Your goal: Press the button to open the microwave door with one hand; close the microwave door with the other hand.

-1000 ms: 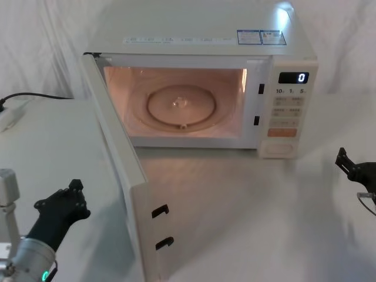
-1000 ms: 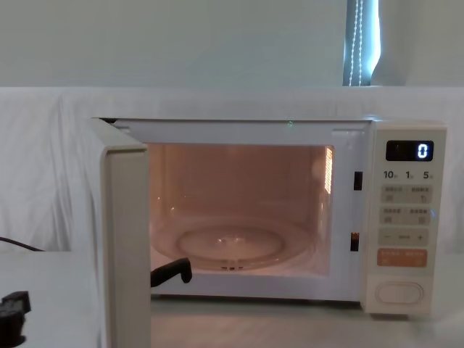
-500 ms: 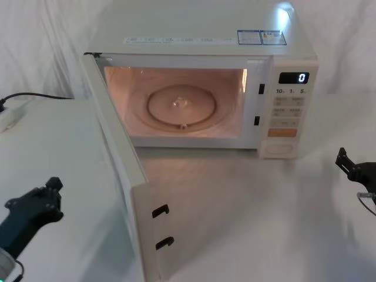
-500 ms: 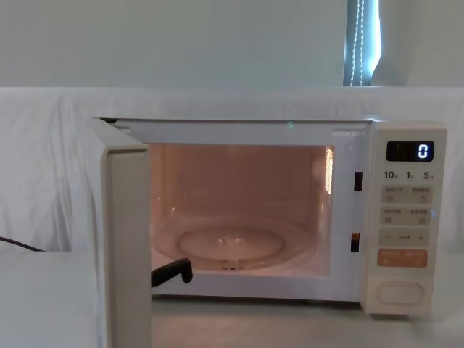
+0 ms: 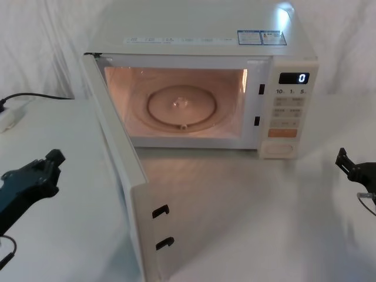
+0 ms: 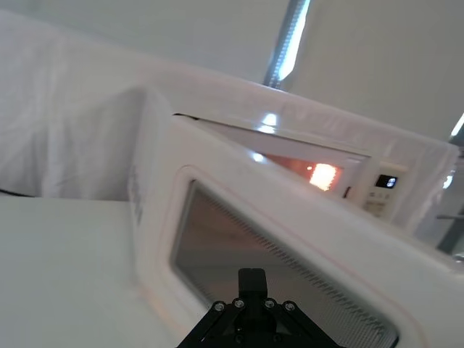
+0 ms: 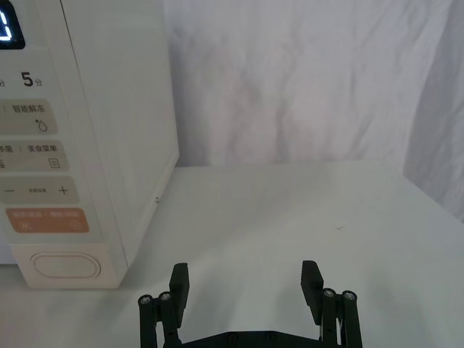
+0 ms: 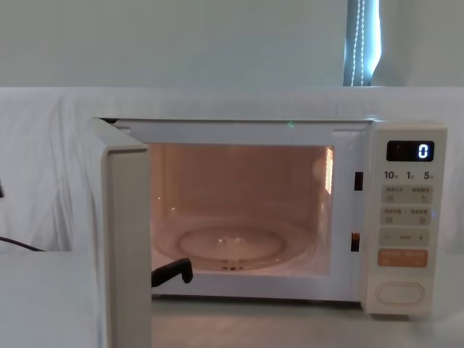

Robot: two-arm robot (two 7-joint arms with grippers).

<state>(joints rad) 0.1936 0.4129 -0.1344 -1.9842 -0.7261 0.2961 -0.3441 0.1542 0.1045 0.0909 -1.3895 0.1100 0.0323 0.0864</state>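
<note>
The microwave door (image 5: pixel 130 187) stands wide open, swung out toward me, and the cavity is lit. In the chest view the door (image 8: pixel 125 246) shows edge-on. My left gripper (image 5: pixel 51 160) hovers left of the door, apart from its outer side, with its fingers shut. The left wrist view faces the door's windowed outer face (image 6: pixel 290 246) past the left gripper (image 6: pixel 251 279). My right gripper (image 7: pixel 245 279) is open and empty, low on the table right of the microwave, also at the head view's right edge (image 5: pixel 346 161). The cream button (image 7: pixel 64 265) (image 5: pixel 281 150) (image 8: pixel 399 293) sits at the bottom of the control panel, untouched.
A black cable (image 5: pixel 35 95) and a white power strip (image 5: pixel 9 117) lie at the far left of the cloth-covered table (image 5: pixel 247 223). The glass turntable (image 5: pixel 181 106) sits in the cavity. The display (image 5: pixel 294 77) reads 0.
My left gripper drew back to the left away from the door, then rose and moved forward a little. The door and the right gripper have not moved.
</note>
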